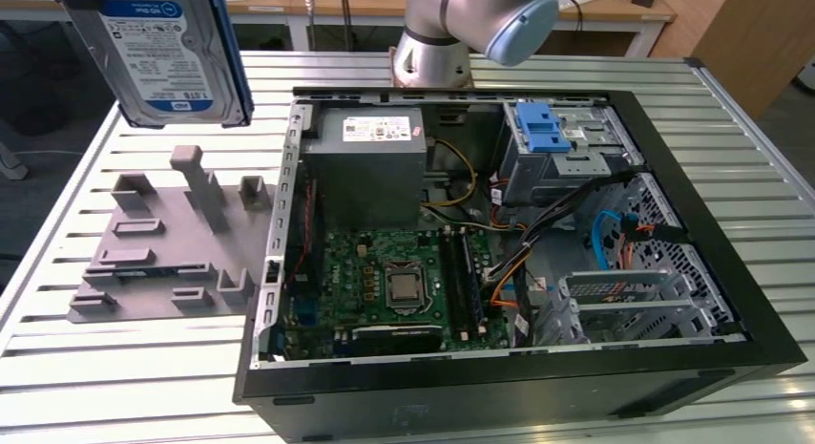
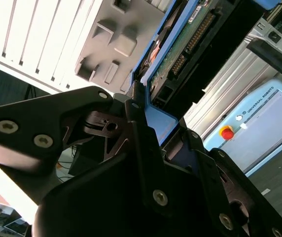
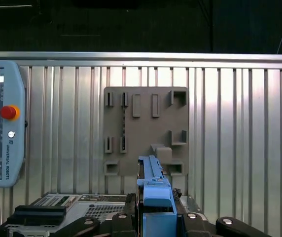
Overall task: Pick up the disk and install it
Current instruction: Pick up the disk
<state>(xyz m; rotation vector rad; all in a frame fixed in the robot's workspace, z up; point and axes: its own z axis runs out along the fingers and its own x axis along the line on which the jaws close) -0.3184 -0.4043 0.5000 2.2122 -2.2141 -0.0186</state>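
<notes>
1. The disk [image 1: 172, 52] hangs in the air at about 11 o'clock in the exterior view. Its label faces the camera, and it's well off the bench [image 1: 128, 377], above the grey holder [image 1: 166, 253] at 9 o'clock.
2. The jaws are clamped on the disk's blue frame. Both wrist views show them pinching one end, with the rest of the disk sticking out past them.
3. The open case [image 1: 510, 391] fills the centre out to 3 o'clock. The drive cage [image 1: 579, 158] with its blue latch [image 1: 541, 129] sits around 1 o'clock inside it. The disk is nowhere near it yet, so I'd say the install hasn't started.
4. Worry one: the grip is only on the plastic frame at one end. Any knock on the far end could twist the disk in the jaws or pop it loose.
5. Worry two: cables [image 1: 596, 236] are bunched just beside the cage and could snag. Going in tilted could also jam the disk on the cage or clip the case wall.
</notes>
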